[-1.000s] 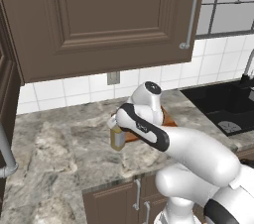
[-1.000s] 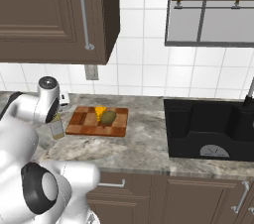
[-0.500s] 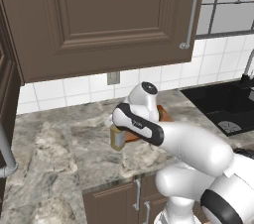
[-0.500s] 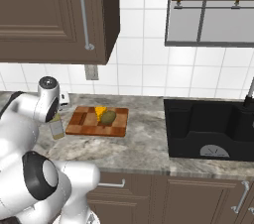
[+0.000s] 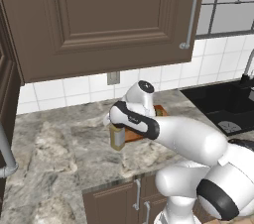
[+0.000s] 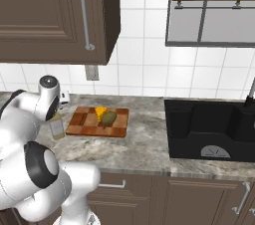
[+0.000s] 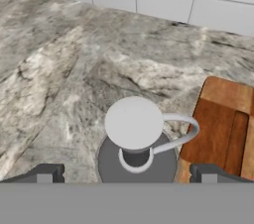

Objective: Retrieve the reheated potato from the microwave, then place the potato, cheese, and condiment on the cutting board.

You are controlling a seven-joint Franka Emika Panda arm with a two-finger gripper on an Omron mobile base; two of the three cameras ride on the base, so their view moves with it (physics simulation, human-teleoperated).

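The condiment (image 7: 134, 124) stands upright on the counter just left of the cutting board (image 7: 225, 119); I look straight down on its grey dispenser top. My gripper (image 7: 128, 174) hangs directly over it, open, one fingertip on each side, touching nothing. From the left base the bottle (image 5: 117, 138) shows under my hand. In the right base view the potato (image 6: 109, 117) and the cheese (image 6: 101, 113) lie together on the cutting board (image 6: 84, 124), with the condiment (image 6: 57, 127) off its left edge. The microwave is out of view.
A black sink (image 6: 209, 129) is sunk into the counter to the right of the board. A dark wall cabinet (image 5: 109, 15) hangs above the work area. A wall outlet (image 6: 91, 72) sits in the white tiles behind the board.
My hand has edged slightly to the left over the bottle. The jaws have stayed open and nothing on the counter has moved.
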